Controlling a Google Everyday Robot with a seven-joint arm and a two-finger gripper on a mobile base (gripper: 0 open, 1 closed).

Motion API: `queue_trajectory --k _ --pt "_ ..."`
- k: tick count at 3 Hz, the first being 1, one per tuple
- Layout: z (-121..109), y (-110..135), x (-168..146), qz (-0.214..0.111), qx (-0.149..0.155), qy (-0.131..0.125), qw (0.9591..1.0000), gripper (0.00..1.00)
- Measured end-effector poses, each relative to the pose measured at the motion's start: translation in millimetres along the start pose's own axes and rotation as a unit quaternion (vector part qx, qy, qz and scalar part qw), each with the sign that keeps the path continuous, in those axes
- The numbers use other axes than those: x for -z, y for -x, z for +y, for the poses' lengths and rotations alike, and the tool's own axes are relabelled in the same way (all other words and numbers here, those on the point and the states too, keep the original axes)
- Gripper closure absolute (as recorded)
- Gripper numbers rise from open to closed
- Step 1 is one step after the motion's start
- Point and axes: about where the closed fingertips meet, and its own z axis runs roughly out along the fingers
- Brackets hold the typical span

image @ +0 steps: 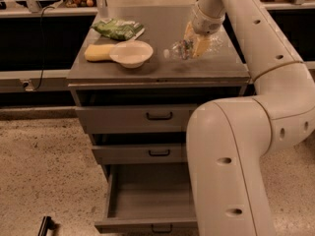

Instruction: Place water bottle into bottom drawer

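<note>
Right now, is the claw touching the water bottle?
Touching. The camera view shows the claw at the right side of the cabinet top, its fingers clamped across the water bottle with no gap visible.

Legible text: none. Entries checked – label band on the water bottle [183,48], print unreadable; green bag [118,29], at 11 o'clock of the white bowl [131,53], markings unreadable. The gripper [195,42], at 3 o'clock of the bowl, is clamped on the bottle – unmarked.

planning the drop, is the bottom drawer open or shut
Open: bottom drawer pulled out, floor showing. End effector is at the bottle on the cabinet top.
</note>
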Motion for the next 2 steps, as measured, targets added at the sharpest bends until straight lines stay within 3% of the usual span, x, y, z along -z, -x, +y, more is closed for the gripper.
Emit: queue_trajectory --k 1,2 --pt "14 15 37 -0.010 -0.090 0.007 0.9959 1.00" --pt "40 25 64 -0.076 -0.186 -0.006 0.9796 1.00"
